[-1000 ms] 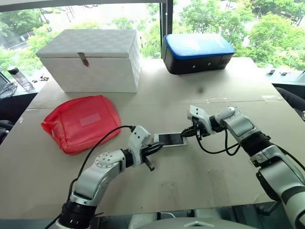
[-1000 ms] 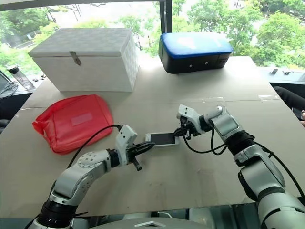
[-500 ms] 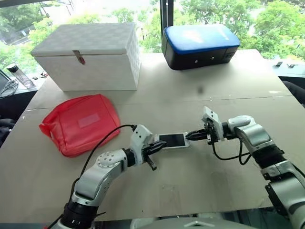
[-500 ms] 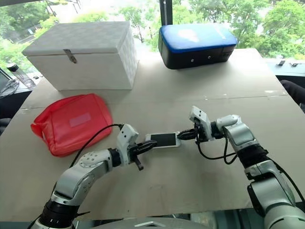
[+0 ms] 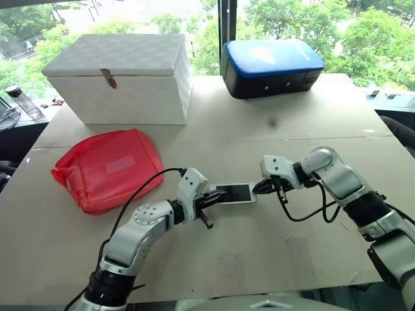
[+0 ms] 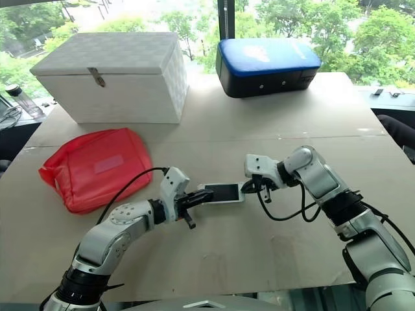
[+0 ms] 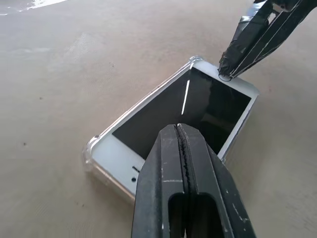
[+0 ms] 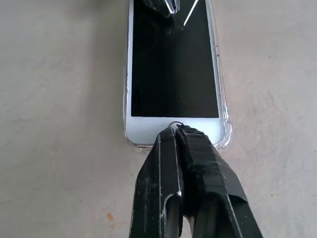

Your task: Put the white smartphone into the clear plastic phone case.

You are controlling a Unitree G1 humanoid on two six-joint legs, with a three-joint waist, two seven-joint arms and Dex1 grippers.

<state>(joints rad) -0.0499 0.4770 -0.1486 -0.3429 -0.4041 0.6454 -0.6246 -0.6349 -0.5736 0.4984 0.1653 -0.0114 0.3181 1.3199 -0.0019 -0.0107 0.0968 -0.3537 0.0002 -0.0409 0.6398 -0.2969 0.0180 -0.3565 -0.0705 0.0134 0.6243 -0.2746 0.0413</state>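
Smartphone, white (image 7: 178,116), lay flat on the brown table (image 5: 259,259), screen up, between the two grippers and in front of the robot. Around its edge a glinting transparent rim was visible, so the clear plastic phone case (image 7: 90,151) was already under the phone and around it. The corners of the case stood a little out from the white body of the phone, and whether every edge was snapped in fully I could not tell.

The left gripper (image 7: 179,130) had its two black fingers pressed together and held nothing; its tip was over the end of the phone with the earpiece slot, on the screen or just above it. The right gripper (image 8: 177,130) also had its fingers together and empty, with the tip on the white bezel at the opposite end, near the home button.

My judgement is that the task was nearly finished: the phone sat inside the case, and what remained was probably only pressing the ends down until the rim closed over them, then taking both arms away.

A red pouch (image 5: 107,168), a white box (image 5: 123,78) and a blue and black case (image 5: 272,68) stood well apart from the phone.
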